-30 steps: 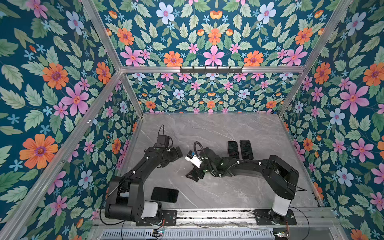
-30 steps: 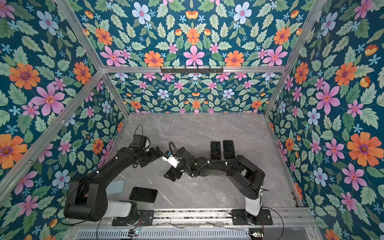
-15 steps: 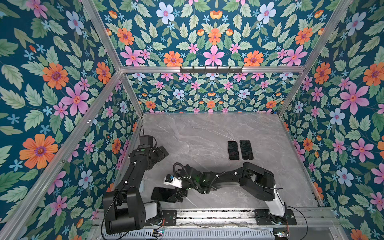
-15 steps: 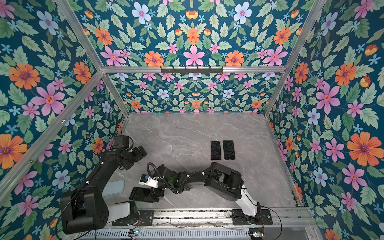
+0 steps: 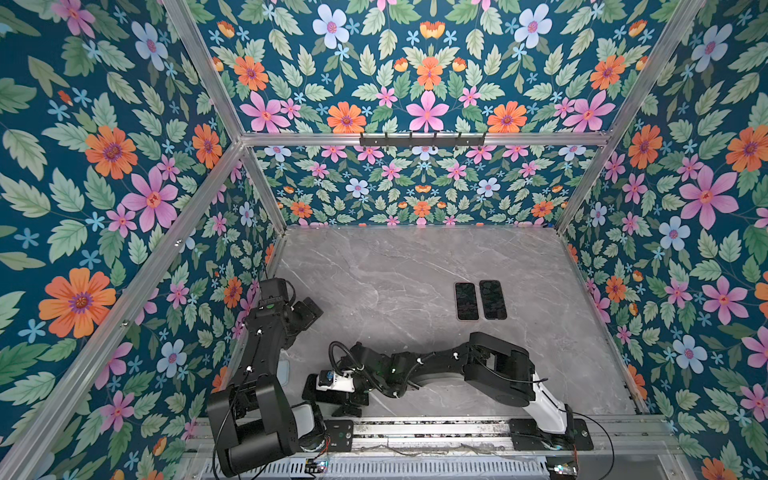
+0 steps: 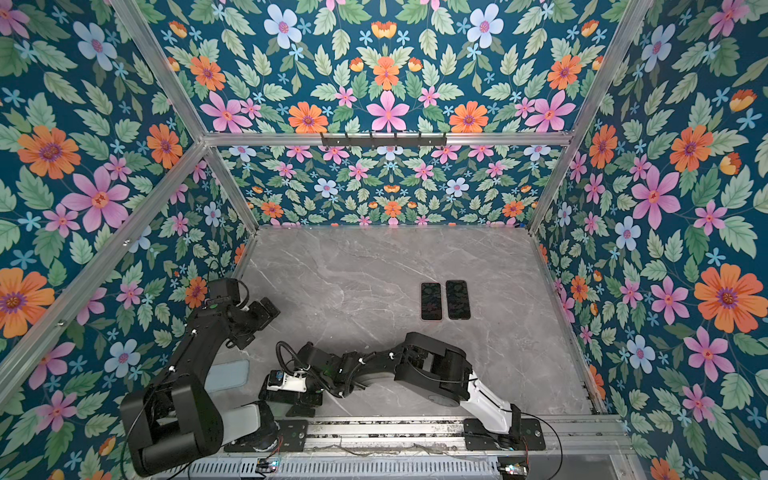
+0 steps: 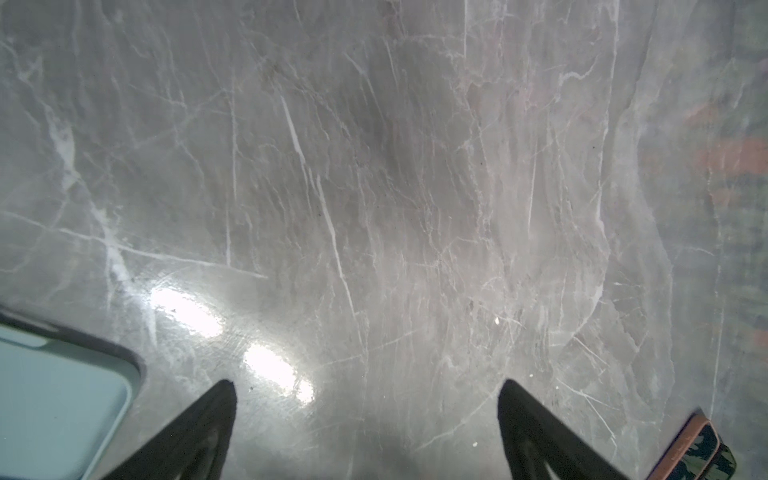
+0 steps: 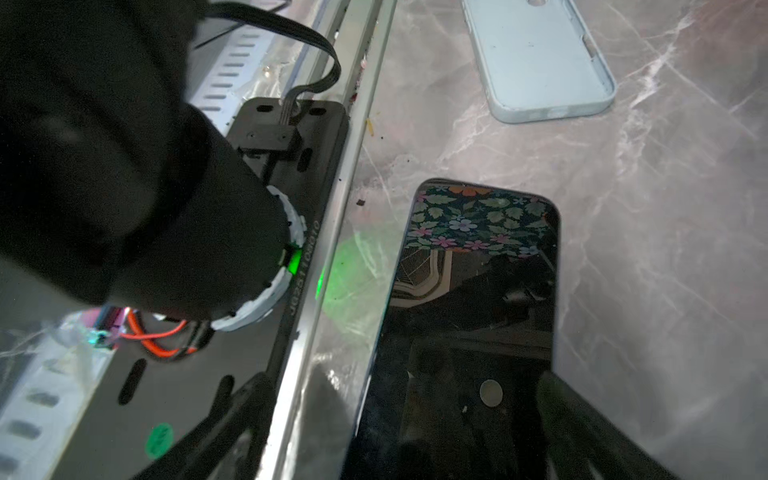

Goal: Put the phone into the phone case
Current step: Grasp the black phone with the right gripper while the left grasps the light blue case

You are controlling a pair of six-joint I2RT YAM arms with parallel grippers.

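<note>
The black phone [image 8: 469, 311] lies screen up on the marble table, right beside the front rail [image 8: 332, 249]. My right gripper [image 8: 399, 395] hovers low over it, open. One of its fingers [image 8: 232, 415] is above the rail and its mate is just past the phone's far long edge. In both top views the right gripper [image 5: 328, 399] covers most of the phone [image 5: 311, 386]. The light blue phone case [image 8: 540, 62] lies hollow side up a little beyond the phone, also seen in a top view [image 6: 226, 376]. My left gripper [image 7: 365, 390] is open and empty over bare marble by the left wall [image 5: 309, 311].
Two other phones [image 5: 466, 301] [image 5: 493, 299] lie side by side at the back right. The left arm's base [image 6: 249, 419] and the front rail [image 5: 415, 428] crowd the phone's near side. Flowered walls enclose the table.
My right arm has swung from the table's middle to the front left and now sits over the phone, jaws a little wider. My left arm has pulled back toward the left wall.
</note>
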